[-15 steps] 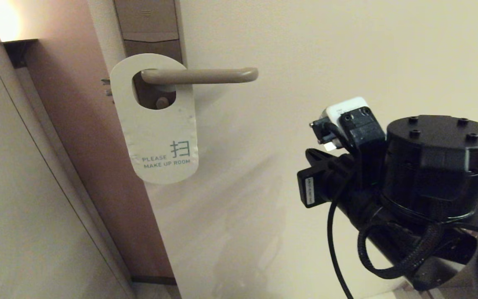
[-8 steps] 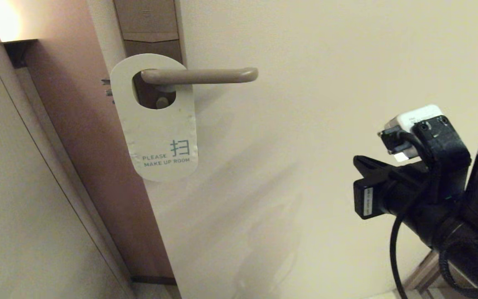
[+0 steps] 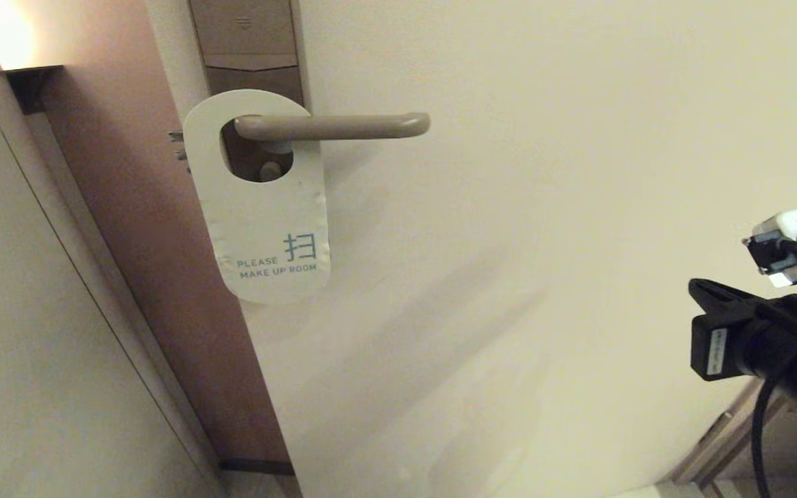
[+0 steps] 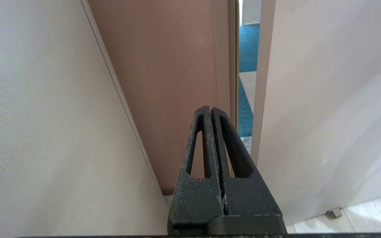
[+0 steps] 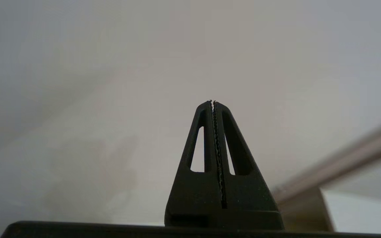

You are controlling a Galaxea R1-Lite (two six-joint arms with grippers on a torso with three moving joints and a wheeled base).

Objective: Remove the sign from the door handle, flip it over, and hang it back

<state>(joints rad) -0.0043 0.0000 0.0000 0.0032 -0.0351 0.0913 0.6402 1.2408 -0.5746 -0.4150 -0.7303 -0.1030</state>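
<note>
door: cream flat panel (image 3: 544, 207), ajar
wall: pale textured surface (image 4: 45, 115)
light: glowing wall lamp (image 3: 4, 34)
carpet: blue strip (image 4: 246, 49) past the gap

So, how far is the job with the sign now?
It looks finished: the sign hangs on the handle with the white "PLEASE MAKE UP ROOM" side facing out. Nothing is in hand: the right gripper is shut and empty, low at the right, and the left gripper is shut, parked. Nothing visible remains.
</note>
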